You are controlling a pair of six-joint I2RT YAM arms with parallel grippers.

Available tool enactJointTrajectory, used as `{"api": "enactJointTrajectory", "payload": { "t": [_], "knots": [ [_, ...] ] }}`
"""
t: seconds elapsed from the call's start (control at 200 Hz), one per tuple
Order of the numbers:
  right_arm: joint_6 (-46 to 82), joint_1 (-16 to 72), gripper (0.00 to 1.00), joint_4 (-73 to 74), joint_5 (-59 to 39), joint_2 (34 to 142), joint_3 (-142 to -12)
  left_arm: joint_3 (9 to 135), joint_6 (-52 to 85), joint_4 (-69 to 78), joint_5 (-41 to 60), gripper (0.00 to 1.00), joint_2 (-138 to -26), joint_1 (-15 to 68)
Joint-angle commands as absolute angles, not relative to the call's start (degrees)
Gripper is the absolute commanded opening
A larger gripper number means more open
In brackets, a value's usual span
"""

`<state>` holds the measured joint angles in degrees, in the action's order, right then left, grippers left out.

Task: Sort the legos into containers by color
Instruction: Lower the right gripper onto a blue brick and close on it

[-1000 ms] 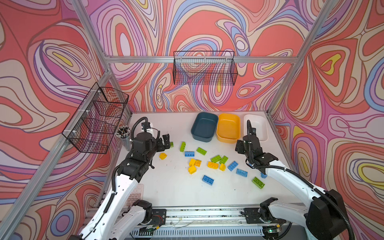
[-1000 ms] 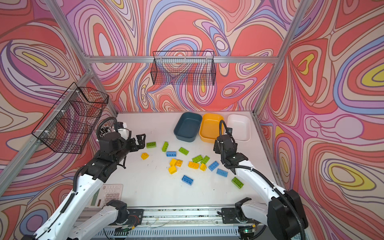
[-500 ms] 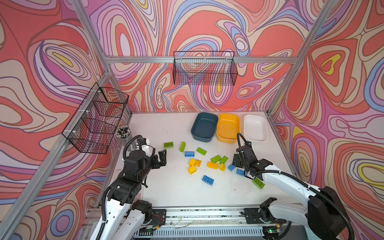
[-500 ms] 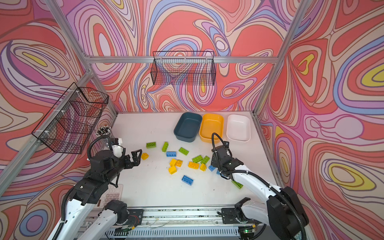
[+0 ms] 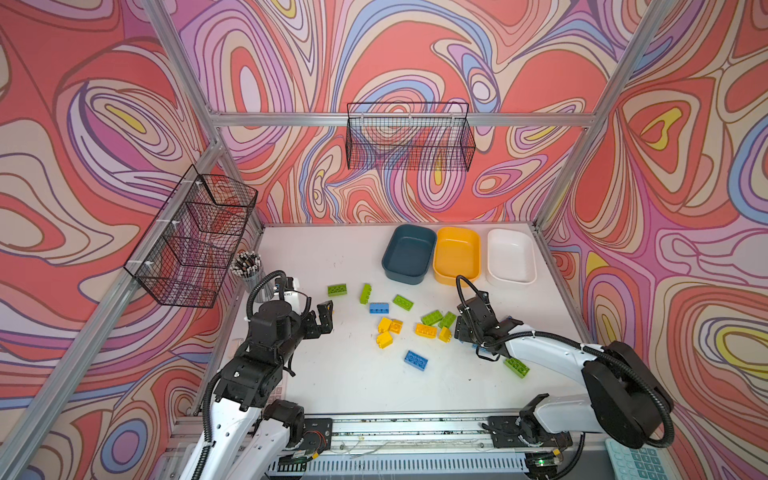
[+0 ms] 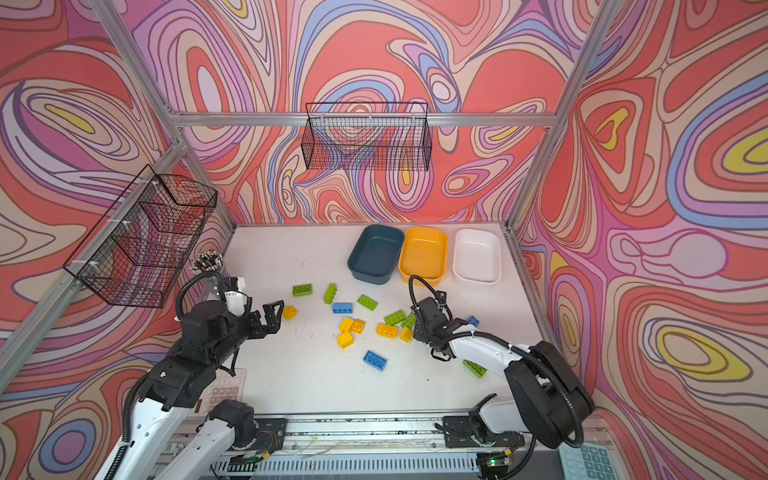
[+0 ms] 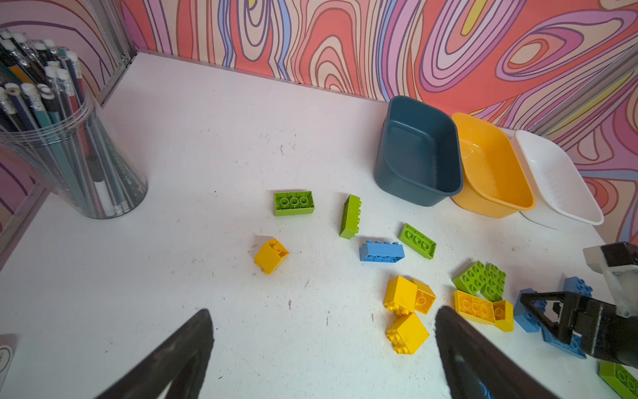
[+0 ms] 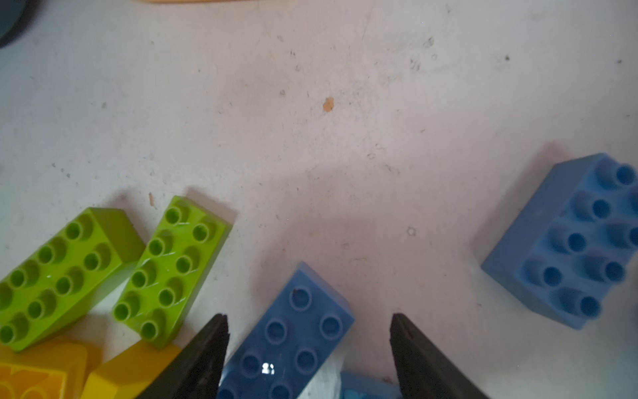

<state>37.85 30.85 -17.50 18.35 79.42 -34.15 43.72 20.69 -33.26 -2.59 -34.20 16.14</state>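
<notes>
Fingers (image 8: 207, 349) of the right gripper (image 8: 308, 316) stand partly apart, low over the table (image 8: 310, 138), with a blue brick (image 8: 297, 331) between them. A gap shows at one finger; whether the other touches the brick cannot be told. Two green bricks (image 8: 165, 269) lie just beside that second finger, and another blue brick (image 8: 569, 241) lies well off the first. Ahead of them the teal tub (image 5: 405, 276), yellow tub (image 5: 455, 280) and white tub (image 5: 510, 279) sit in a row. The left gripper (image 7: 324, 345) has its fingers (image 7: 186, 349) spread wide above the table, a small yellow brick (image 7: 271, 255) ahead of them.
</notes>
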Motion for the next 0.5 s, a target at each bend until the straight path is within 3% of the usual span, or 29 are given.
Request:
{"api": "enactJointTrajectory", "payload": {
  "t": [0.0,0.496],
  "knots": [
    [39.37,31.34,0.76,-16.03,17.85,80.57,-34.89,43.68,20.06,-34.27,-2.44,1.0,-34.1,16.26],
    [37.83,31.87,0.63,-15.71,15.6,86.23,-37.9,43.59,19.93,-34.28,-2.64,1.0,-33.75,16.25]
  ]
}}
